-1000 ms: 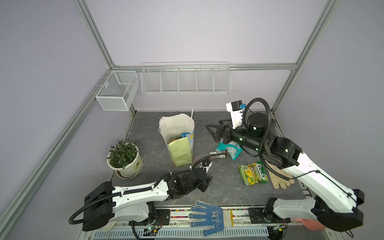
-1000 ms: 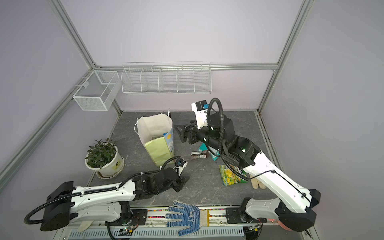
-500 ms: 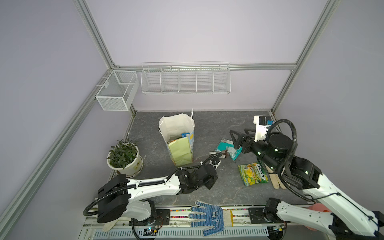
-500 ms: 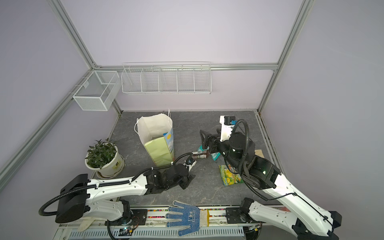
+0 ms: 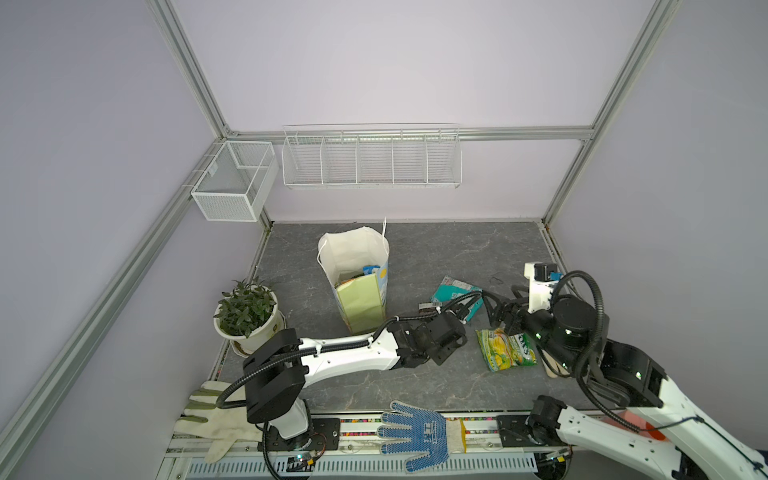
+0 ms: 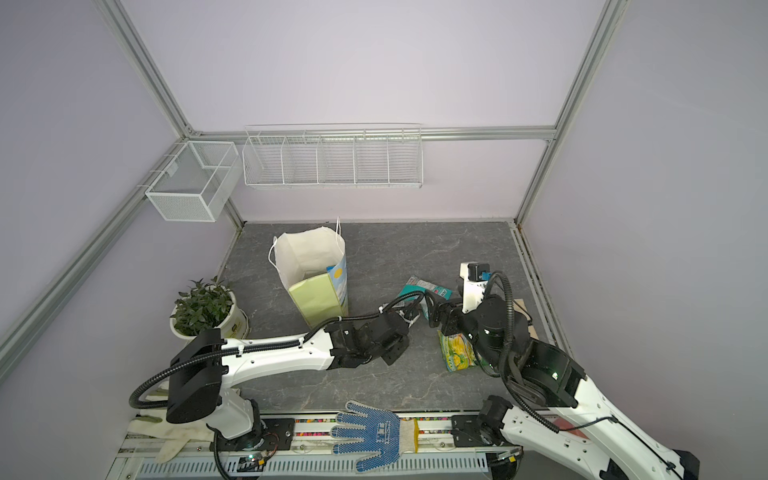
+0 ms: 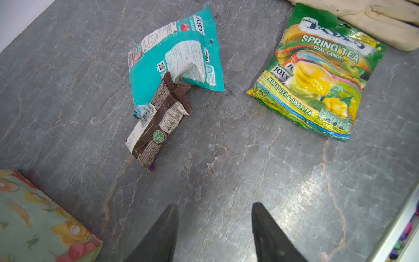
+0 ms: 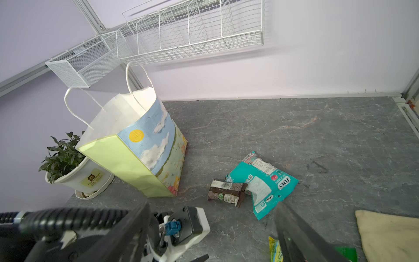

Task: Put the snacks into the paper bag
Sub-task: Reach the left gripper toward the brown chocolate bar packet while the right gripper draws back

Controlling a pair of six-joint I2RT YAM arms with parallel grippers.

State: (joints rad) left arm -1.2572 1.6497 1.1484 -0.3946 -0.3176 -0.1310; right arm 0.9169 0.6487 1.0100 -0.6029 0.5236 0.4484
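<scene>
- Black fingers [image 7: 158,236] of left gripper [image 7: 214,204] parted, nothing between them, poised over bare table [image 7: 226,172] just short of dark brown bar [image 7: 158,122].
- Judged step: picking that bar. Turn wrist slightly to close across the narrow width, not along the length.
- Aim for the near end. Far end lapped over teal packet [image 7: 179,61] and touching it, so a pinch there would likely drag both.
- Thin, flat, glossy wrapper on hard stone: lower until the tips almost graze the surface, then squeeze firmly. Likely to slide out of a shallow pinch.
- Right gripper [image 5: 500,313] spread wide and empty, close by left gripper, hovering at the edge of green candy packet [image 5: 509,349].
- Hold one arm back while the other works, to avoid a clash over the small patch with the snacks.
- Leave cream glove [image 7: 374,22], beside green candy packet, untouched.
- Paper bag [image 5: 359,303] upright and open on the table, apart from the three loose snacks, with a few packets [image 5: 365,272] already inside.
- Lift well above the rim and string handles, travel over the mouth, release near its middle.
- Avoid nudging the bag wall: light paper, probably easy to tip toward potted plant [image 5: 245,307].
</scene>
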